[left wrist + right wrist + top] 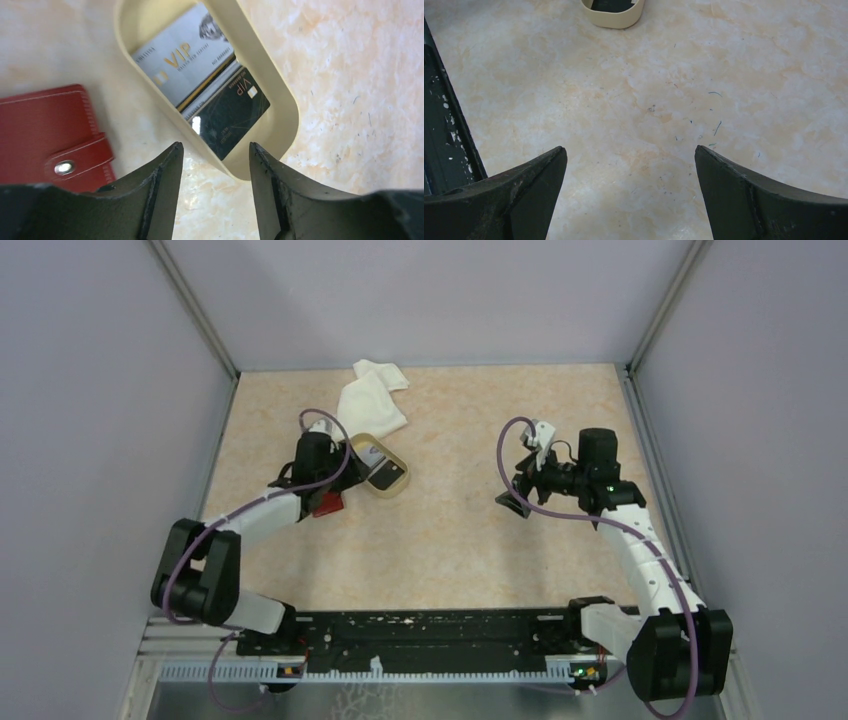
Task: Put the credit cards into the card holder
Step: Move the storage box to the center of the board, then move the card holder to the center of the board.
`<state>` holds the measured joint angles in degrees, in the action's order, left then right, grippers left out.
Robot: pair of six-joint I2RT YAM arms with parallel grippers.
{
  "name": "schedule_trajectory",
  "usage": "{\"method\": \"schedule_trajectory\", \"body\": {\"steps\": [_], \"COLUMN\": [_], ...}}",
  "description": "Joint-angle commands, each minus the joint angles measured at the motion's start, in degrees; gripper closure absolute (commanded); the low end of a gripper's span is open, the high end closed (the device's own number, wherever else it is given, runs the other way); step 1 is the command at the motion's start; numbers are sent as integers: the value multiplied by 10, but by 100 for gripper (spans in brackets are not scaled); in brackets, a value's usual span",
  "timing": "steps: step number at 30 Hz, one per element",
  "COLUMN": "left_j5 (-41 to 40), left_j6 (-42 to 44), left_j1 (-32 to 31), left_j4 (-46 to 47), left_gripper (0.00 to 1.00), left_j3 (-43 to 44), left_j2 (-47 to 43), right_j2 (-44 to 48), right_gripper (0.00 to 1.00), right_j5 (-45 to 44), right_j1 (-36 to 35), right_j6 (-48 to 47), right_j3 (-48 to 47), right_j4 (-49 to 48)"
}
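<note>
Two credit cards lie in a tan oval dish (285,107): a silver VIP card (175,62) and a black one (227,112), with a yellow card edge (210,80) showing between them. To the left of the dish, the red card holder (45,132) lies on the table, folded shut with its snap strap fastened. My left gripper (215,147) hovers open and empty just short of the dish's near end. From above, the left gripper (340,483) sits between the dish (383,465) and the card holder (327,504). My right gripper (518,498) stands wide open over bare table, and its jaws (631,152) hold nothing.
A crumpled white cloth (372,400) lies at the back, behind the dish. Grey walls close in the table on three sides. The black base rail (439,125) runs along the near edge. The dish (614,12) shows far off in the right wrist view.
</note>
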<state>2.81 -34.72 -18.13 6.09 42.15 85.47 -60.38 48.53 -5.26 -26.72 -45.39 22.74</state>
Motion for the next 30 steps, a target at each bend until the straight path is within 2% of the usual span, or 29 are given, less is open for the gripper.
{"method": "schedule_trajectory", "body": {"steps": [1,5,8,11,15,18,22,26,30], "left_j5": [-118,-208,-211,-217,-232,-204,-144,-117,-120], "left_j6": [60,36,-13,-47,-74,-82,-86,-92,-100], "left_j1": [1,5,33,53,73,95,106,106,106], "left_j4": [-23,-9,36,56,30,31,42,43,25], "left_gripper": [40,23,12,11,7,8,12,26,35], "left_j3": [-30,-100,-180,-227,-246,-249,-234,-220,-216], "left_j2": [-87,-145,-194,-236,-263,-244,-178,-141,-139], "right_j2": [16,16,17,18,18,20,22,24,23], "right_gripper": [2,2,2,1,2,2,2,1,2], "right_j5": [17,18,19,19,24,26,28,29,30], "right_j1": [-4,-5,-5,-5,-5,-5,-5,-5,-5], "right_j6": [-10,-10,-10,-10,-8,-7,-7,-6,-6], "right_j3": [-3,-3,-2,1,2,2,3,4,4], "right_j4": [-16,-16,-18,-21,-23,-23,-24,-26,-26]}}
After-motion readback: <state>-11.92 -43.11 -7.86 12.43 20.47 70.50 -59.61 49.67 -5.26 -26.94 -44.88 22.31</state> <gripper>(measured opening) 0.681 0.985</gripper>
